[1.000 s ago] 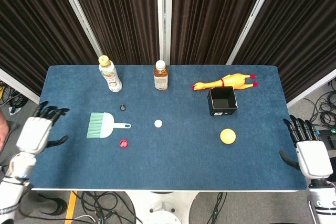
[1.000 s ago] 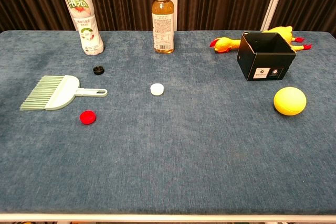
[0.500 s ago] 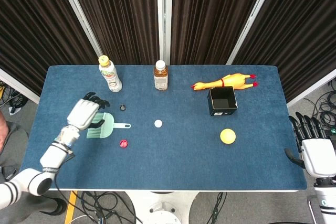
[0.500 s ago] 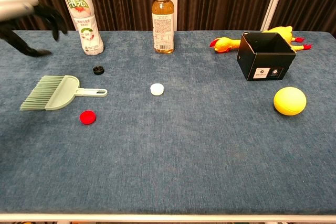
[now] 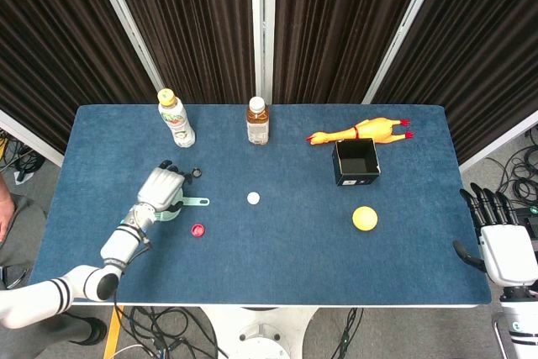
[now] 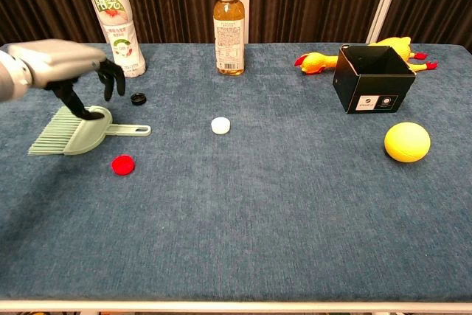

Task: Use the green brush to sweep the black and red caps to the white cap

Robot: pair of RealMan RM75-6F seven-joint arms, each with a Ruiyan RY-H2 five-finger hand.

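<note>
Left hand (image 6: 70,71), fingers spread and empty, is positioned over the green brush (image 6: 74,130) near the table's left edge; right hand (image 5: 502,245) is held open off the right edge.

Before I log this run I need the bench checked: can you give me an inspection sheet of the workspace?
Surface: blue cloth table, no spills seen.
Job's things: green brush lying flat; black cap, red cap, white cap apart.
Clutter: two bottles, rubber chicken, black box, yellow ball.
Hands: left hand over the brush, fingers apart; right hand off the table's edge, holding nothing.
Cables: on the floor.
Surroundings: dark curtains.
</note>
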